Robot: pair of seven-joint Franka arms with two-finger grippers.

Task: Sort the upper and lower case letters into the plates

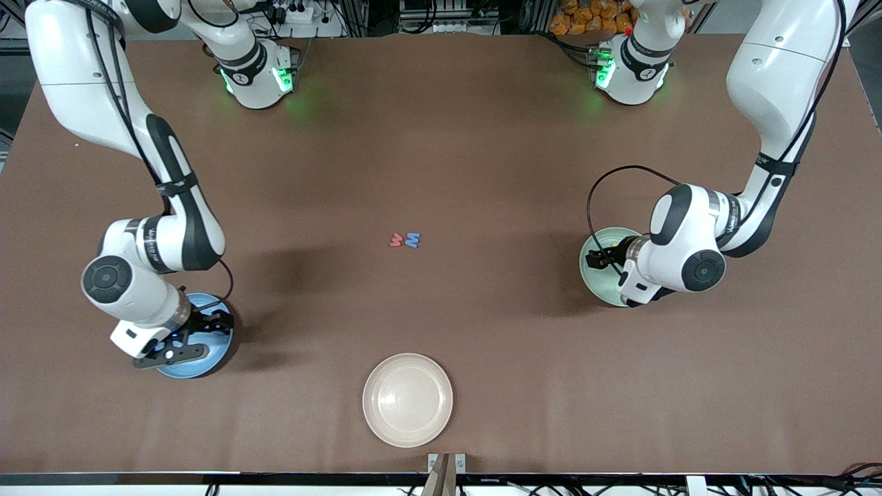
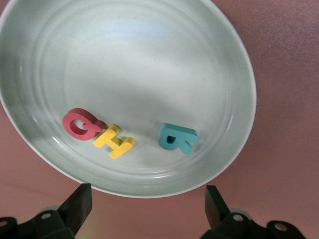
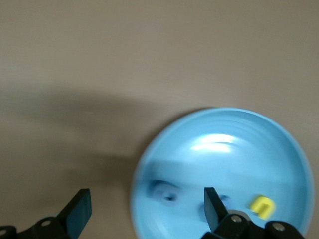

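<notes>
Both grippers gape empty: right gripper [image 1: 200, 337] over blue plate [image 1: 207, 365], left gripper [image 1: 606, 265] over green plate [image 1: 594, 275]; cream plate [image 1: 408, 399] apart.

Two arms [image 1: 131, 103], glossy white shells with black joint bands and round black end caps. Green lights glow at both bases [image 1: 258, 76]. A thin black cable loops off each wrist. Black fingers [image 2: 77, 206], blunt and wedge-shaped, on black mounts with small silver screws.
</notes>
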